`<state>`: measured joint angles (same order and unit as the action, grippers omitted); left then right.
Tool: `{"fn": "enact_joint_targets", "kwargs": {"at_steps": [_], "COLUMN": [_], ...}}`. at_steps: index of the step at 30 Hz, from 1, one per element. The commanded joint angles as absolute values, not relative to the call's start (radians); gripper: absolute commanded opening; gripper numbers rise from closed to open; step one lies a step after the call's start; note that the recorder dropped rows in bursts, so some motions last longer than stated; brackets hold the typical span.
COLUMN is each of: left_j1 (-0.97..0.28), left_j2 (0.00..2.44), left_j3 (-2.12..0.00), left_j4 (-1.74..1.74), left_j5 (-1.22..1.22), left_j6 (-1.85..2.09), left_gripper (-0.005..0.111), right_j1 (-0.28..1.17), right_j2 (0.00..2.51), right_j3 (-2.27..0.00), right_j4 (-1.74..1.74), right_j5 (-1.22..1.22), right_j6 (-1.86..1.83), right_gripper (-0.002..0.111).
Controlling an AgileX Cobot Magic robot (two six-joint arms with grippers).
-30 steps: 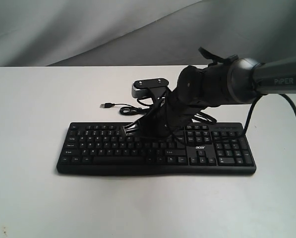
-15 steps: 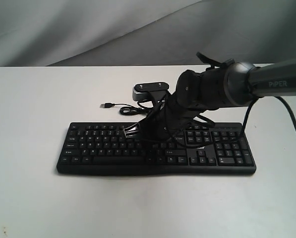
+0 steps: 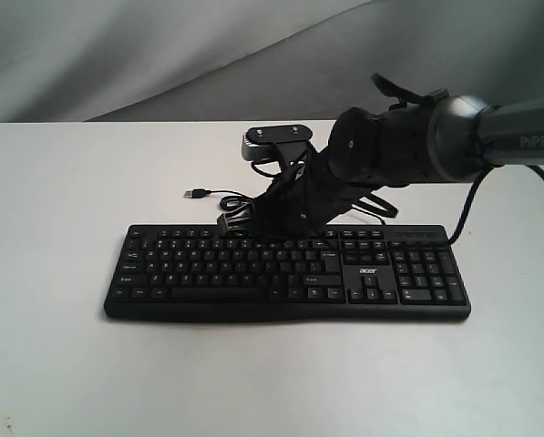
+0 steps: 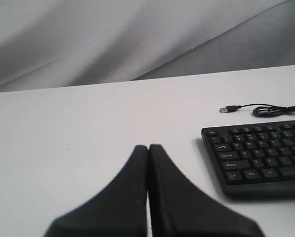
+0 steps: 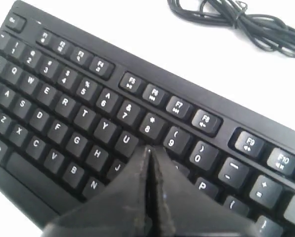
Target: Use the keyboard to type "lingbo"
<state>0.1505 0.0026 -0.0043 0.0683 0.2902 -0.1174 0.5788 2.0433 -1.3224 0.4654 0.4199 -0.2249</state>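
The black keyboard [image 3: 208,273] lies flat on the white table, with its number pad on the right. My right gripper [image 3: 230,221] reaches in from the right and is shut, with nothing between its fingers. It hangs a little above the keys. In the right wrist view the shut tip [image 5: 148,148] covers the spot between the U, 9 and J keys of the keyboard [image 5: 63,98]. My left gripper [image 4: 148,146] is shut and empty over bare table, off the end of the keyboard [image 4: 261,153] where Ctrl and Shift sit. It does not show in the exterior view.
The keyboard's thin black USB cable [image 3: 219,196] lies coiled behind it, its plug pointing left; the cable [image 4: 275,108] [image 5: 236,19] shows in both wrist views. A grey wrist camera [image 3: 276,144] sits atop the right arm. A grey cloth backdrop hangs behind the table.
The right gripper has lifted off the letter rows and drawn back toward the keyboard's far edge. The left arm has not visibly moved.
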Motion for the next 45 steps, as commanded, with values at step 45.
{"fn": "enact_joint_targets", "kwargs": {"at_steps": [45], "left_j1": [0.152], "left_j2": [0.000], "left_j3": [0.000], "left_j4": [0.060], "left_j5": [0.286], "left_j6": [-0.121], "left_gripper": [0.001], "right_j1": [0.586], "right_j2": [2.156], "right_j3": [-1.462], "right_j4": [0.468], "right_j5": [0.531], "right_j6": [-0.230], "right_gripper": [0.000]}}
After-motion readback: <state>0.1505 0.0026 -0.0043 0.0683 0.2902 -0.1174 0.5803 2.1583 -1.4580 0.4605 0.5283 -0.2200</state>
